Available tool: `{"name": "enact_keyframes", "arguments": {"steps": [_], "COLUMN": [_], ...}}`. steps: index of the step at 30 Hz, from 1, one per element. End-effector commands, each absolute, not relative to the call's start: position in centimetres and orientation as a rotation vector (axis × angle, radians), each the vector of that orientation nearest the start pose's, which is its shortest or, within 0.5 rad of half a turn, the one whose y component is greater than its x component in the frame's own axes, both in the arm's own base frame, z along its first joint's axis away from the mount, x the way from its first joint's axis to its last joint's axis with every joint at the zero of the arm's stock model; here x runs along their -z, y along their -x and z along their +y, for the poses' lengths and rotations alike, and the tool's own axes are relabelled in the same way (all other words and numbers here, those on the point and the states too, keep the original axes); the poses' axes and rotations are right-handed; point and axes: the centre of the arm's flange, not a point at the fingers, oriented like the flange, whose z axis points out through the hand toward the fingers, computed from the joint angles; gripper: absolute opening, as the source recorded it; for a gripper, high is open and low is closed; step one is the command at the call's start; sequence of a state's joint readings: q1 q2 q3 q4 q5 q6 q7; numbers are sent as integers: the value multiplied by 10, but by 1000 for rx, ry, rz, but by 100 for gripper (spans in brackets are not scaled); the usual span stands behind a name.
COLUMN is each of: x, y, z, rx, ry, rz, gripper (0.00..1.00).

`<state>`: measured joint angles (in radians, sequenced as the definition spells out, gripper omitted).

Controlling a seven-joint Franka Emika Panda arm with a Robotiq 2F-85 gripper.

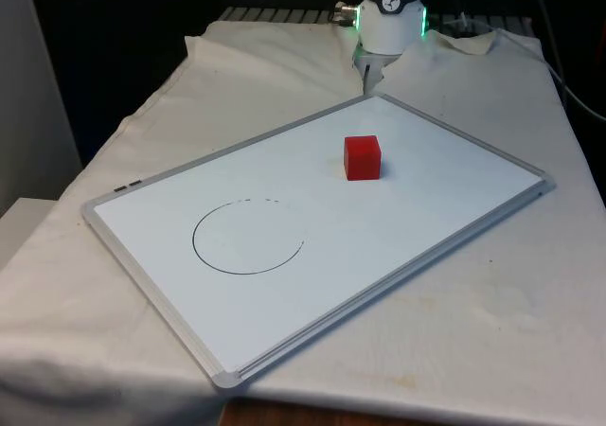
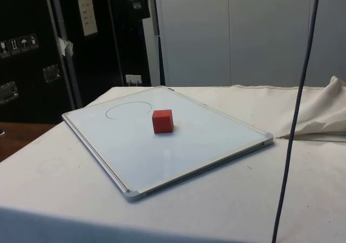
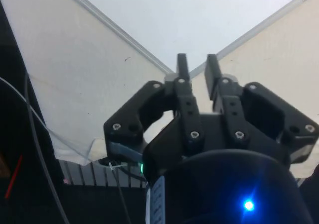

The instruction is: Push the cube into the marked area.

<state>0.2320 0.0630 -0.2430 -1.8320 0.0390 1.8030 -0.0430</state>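
Red cube (image 1: 362,156) is being left at centre frame on the whiteboard (image 1: 454,194), apart from the drawn circle (image 1: 248,238) at lower left; gripper (image 3: 198,69) fingers are being held slightly apart, nothing between them.

Small red cube (image 1: 362,156) stands alone on the flat white framed whiteboard (image 1: 426,199); board surface towards the drawn black circle (image 1: 248,238) lies unobstructed.

no readable text or numbers, handling pictogram stickers (image 2: 19,43) on dark cabinet (image 2: 32,54), illegible
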Motion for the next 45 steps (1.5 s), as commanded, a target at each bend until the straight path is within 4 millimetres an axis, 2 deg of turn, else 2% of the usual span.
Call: {"name": "enact_keyframes", "arguments": {"steps": [1, 2, 3, 5, 18, 25, 26, 34, 35, 38, 45], "x": [-485, -485, -484, -482, -466, -440, -441, -405, -408, -391, -371], "y": [-570, -570, -570, -571, -569, -557, -560, -538, -541, -532, -526], "z": [0, 0, 1, 1, 4, 4, 3, 3, 3, 3, 5], "rx": [-139, -139, -132, -115, -16, 4, -20, 15, -4, 21, 34], "ry": [3114, 3114, 3115, 3115, 3120, 3114, 3112, 3107, 3107, 3105, 3102], "rz": [-33, -33, -38, -45, -98, -111, -106, -117, -114, -122, -123], "gripper": [23, 19, 9, 0, 0, 0, 0, 0, 0, 0, 0]}}
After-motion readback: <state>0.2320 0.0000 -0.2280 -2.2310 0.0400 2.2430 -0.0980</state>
